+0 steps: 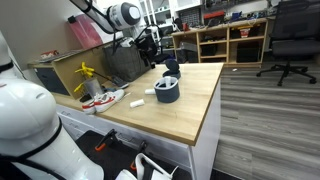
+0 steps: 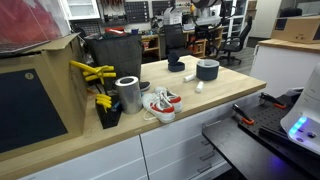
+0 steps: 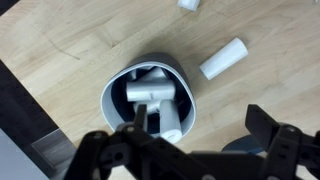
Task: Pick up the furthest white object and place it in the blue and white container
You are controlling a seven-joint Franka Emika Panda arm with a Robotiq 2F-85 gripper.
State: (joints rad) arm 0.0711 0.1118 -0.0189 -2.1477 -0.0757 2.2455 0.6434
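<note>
In the wrist view the blue and white container [image 3: 112, 100] stands on the wooden table, seen from above, with several white cylinders [image 3: 150, 92] lying inside. My gripper [image 3: 199, 114] hangs open above the table beside it, the left finger [image 3: 140, 118] over the tub's inside, and holds nothing. One white cylinder [image 3: 223, 58] lies loose on the wood beyond the tub, another white piece [image 3: 188, 4] at the top edge. In both exterior views the tub [image 1: 167, 91] [image 2: 207, 69] sits mid-table, the gripper [image 1: 149, 46] raised above and behind it. A white piece [image 1: 137, 101] [image 2: 197, 87] lies nearby.
A red-and-white shoe [image 1: 101, 100] [image 2: 160, 103], a silver can [image 2: 128, 93] and yellow tools [image 2: 94, 74] stand along one side of the table. A dark object [image 2: 176, 65] sits next to the tub. A dark box [image 1: 125, 62] stands behind the arm.
</note>
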